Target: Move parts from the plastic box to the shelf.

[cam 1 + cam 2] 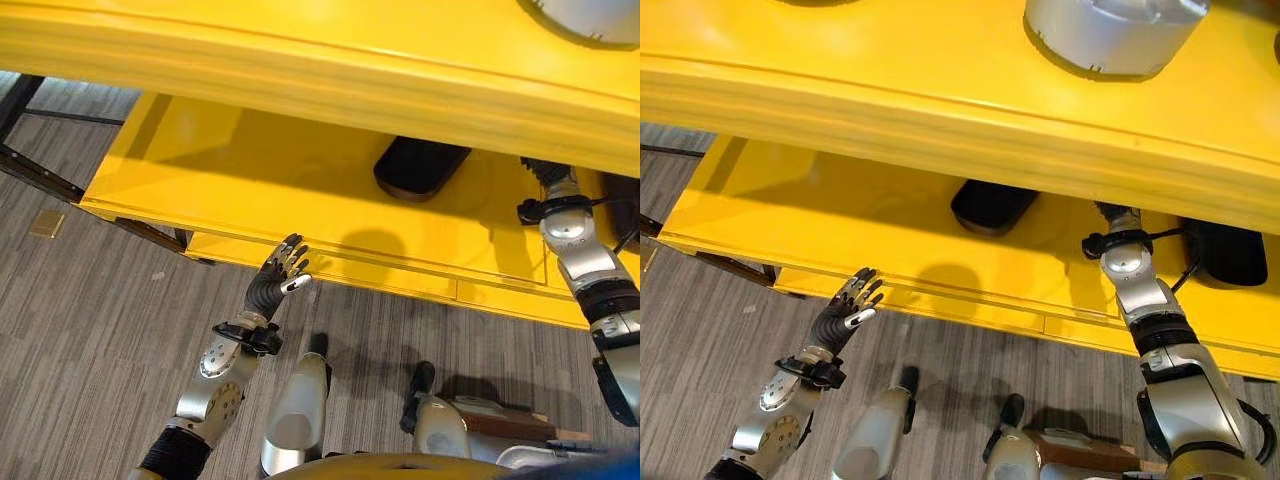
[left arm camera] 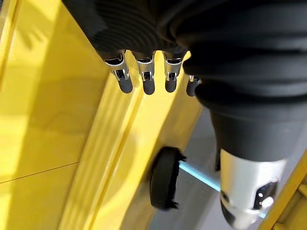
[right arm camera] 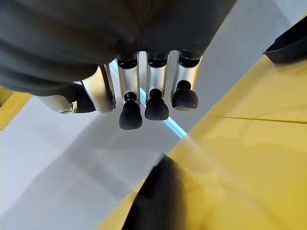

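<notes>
Yellow shelf [image 1: 300,90] filled far scene. Left hand [image 1: 278,281] hovered at lower board's near edge, fingers spread, holding nothing. Right hand [image 3: 144,91] reached under upper board, fingers closed. Black part [image 1: 420,166] lay on lower board, left of right arm. Round grey part [image 1: 1110,35] stood on top board.

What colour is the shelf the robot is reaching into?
Bright yellow shelf; clearest in the right eye view.

- The shelf [image 1: 300,90] is lit brightly from above, with mild glare on its front edge.
- The lower board [image 1: 840,215] is shaded under it.
- A dark part [image 3: 153,201] is blurred in the right wrist view.
</notes>
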Robot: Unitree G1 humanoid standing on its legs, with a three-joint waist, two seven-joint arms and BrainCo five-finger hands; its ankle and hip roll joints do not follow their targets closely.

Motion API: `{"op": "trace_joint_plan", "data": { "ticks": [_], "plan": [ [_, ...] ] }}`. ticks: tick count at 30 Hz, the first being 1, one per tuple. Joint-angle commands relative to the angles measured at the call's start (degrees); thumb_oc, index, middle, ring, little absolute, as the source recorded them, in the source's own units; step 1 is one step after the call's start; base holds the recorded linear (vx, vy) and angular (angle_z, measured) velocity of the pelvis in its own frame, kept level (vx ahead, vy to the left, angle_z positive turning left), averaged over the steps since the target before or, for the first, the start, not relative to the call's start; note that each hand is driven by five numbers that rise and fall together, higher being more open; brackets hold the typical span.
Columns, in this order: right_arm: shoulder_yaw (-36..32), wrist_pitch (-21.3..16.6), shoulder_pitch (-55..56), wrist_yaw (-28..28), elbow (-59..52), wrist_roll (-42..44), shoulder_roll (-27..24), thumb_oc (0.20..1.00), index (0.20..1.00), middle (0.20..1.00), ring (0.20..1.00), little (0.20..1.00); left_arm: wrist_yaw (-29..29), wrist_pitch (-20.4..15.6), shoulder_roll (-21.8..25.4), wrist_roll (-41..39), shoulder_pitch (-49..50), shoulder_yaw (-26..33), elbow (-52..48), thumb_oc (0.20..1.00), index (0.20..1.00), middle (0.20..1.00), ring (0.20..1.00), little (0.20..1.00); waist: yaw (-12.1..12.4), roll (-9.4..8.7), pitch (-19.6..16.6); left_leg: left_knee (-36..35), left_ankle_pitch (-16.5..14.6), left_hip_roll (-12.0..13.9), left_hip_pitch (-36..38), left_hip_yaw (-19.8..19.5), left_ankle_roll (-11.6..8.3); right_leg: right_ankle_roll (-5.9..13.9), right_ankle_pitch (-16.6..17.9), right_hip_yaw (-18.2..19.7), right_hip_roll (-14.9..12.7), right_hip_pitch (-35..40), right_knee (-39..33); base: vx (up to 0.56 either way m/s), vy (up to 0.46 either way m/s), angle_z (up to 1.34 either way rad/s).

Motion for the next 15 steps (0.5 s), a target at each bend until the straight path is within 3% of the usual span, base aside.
{"op": "trace_joint_plan", "data": {
  "ticks": [1,6,14,15],
  "plan": [
    [0.9,-1.4,-3.1,-1.0,0.2,-1.6,-4.0,0.200,0.200,0.200,0.200,0.200,-1.1,-2.7,1.4,-1.2,0.7,-1.2,-5.1,1.000,1.000,1.000,1.000,1.000,0.6,-0.42,-4.0,-0.9,2.2,4.6,0.4,-2.2,-5.40,2.04,-4.8,3.5,-2.8,-3.4,13.8,-0.15,0.033,-0.07],
    [-0.9,-1.2,-0.9,-1.8,-0.6,-2.3,-4.1,0.200,0.200,0.200,0.200,0.200,-1.0,-2.4,1.4,-0.9,0.5,-2.0,-6.3,1.000,1.000,1.000,1.000,1.000,-0.3,0.07,-5.1,4.4,0.3,5.1,-4.3,-2.4,-5.30,1.80,-6.5,4.6,-2.8,-8.5,18.6,-0.07,0.004,-0.09],
    [-4.8,-2.0,5.8,-1.9,-4.4,-2.8,-2.2,0.200,0.200,0.200,0.200,0.200,-1.6,-2.0,1.4,-1.0,2.0,-1.2,-5.8,1.000,1.000,1.000,1.000,1.000,-1.0,-0.36,-6.7,3.7,0.5,5.7,-4.6,-2.5,-5.63,2.06,-6.2,5.5,-2.1,-10.0,18.9,-0.01,-0.010,-0.08],
    [-5.6,-2.2,6.3,-2.0,-5.6,-2.5,-1.5,0.338,0.338,0.338,0.338,0.338,-1.6,-2.1,1.6,-1.0,2.0,-1.1,-6.0,1.000,1.000,1.000,1.000,1.000,-1.0,-0.37,-6.8,3.7,0.5,5.7,-4.9,-2.5,-5.61,2.08,-6.2,5.6,-2.1,-10.3,19.0,-0.05,-0.017,0.01]
  ]
}}
